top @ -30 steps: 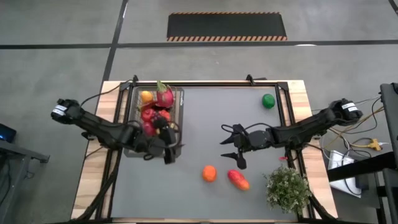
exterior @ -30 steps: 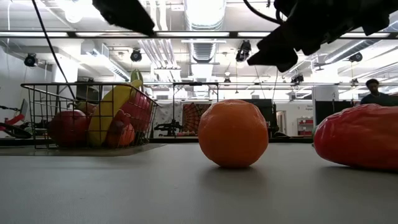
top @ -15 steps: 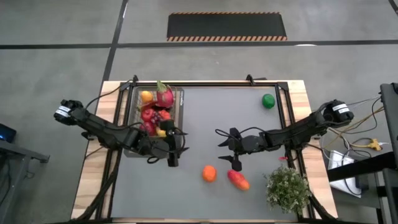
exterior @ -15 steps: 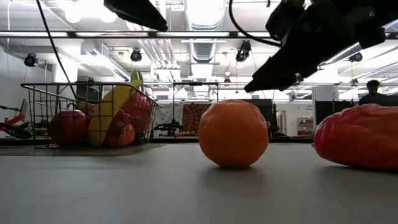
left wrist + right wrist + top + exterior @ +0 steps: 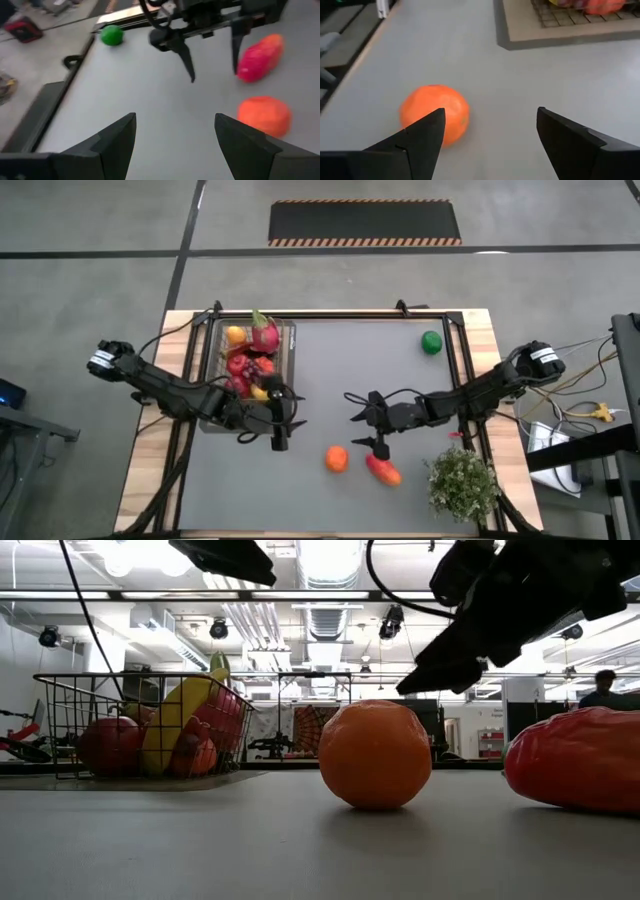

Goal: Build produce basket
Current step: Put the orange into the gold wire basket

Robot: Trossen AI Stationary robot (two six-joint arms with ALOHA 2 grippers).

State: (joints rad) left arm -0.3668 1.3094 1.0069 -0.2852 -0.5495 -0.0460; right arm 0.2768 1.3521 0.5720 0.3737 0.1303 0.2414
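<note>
Currently on your desk (image 5: 330, 370): one basket (image 5: 289, 380), dark wire mesh, standing on a flat grey tray (image 5: 555, 37) near the far left corner, holding a pink dragon fruit (image 5: 264, 334), an orange piece at its far end, red fruits and a yellow banana (image 5: 170, 730) leaning upright among them. Loose produce: one orange (image 5: 337, 459) near the middle of the near edge; one red mango (image 5: 383, 469) just beside it toward the right; one green lime (image 5: 431, 342) well apart, near the far right corner. One bushy potted plant (image 5: 462, 483) sits at the near right corner. Your right gripper (image 5: 362, 421) hangs above the desk, fingers spread wide with nothing between them, its nearer fingertip just over the far end of the mango and close to the orange; its wrist camera shows the orange (image 5: 435, 116) ahead of one finger, off the centre of the gap. Your left gripper (image 5: 281, 423) hovers off the near right corner of the basket, fingers likewise apart and empty, pointed across the desk toward the right gripper. The orange and the mango both rest on the desk surface, untouched by either gripper.
</note>
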